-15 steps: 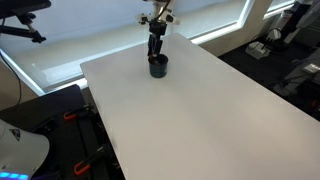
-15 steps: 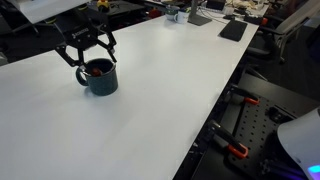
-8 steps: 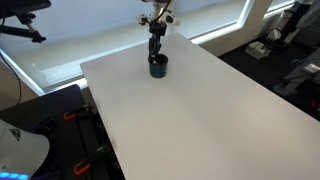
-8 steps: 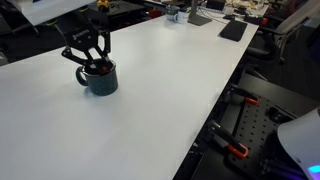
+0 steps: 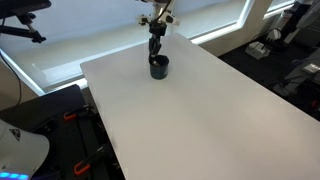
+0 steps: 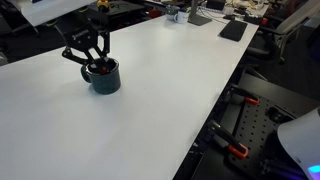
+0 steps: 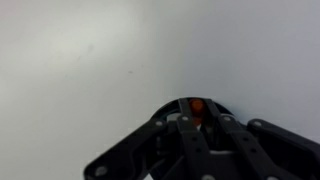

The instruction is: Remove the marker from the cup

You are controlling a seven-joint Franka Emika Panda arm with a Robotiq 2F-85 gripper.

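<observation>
The small dark green cup (image 5: 158, 68) (image 6: 103, 79) stands near one end of the white table (image 5: 200, 110) (image 6: 170, 90). My gripper (image 5: 156, 52) (image 6: 95, 66) reaches down to it at a slant with its fingertips down in the cup's mouth. In the wrist view the cup's dark rim (image 7: 164, 111) curves round the gripper (image 7: 197, 119). The marker's orange-red end (image 7: 197, 104) shows just past the fingertips, which are drawn together on it. Most of the rest of the marker is hidden by the fingers and the cup.
A black flat item (image 6: 232, 30) and small objects (image 6: 175, 14) lie at the table's far end. Black frames with orange clamps (image 6: 240, 135) stand beside the table edge. A window ledge (image 5: 215, 25) runs behind the cup.
The jaws have gone from spread wide above the cup to drawn together inside it. The cup has shifted slightly on the table.
</observation>
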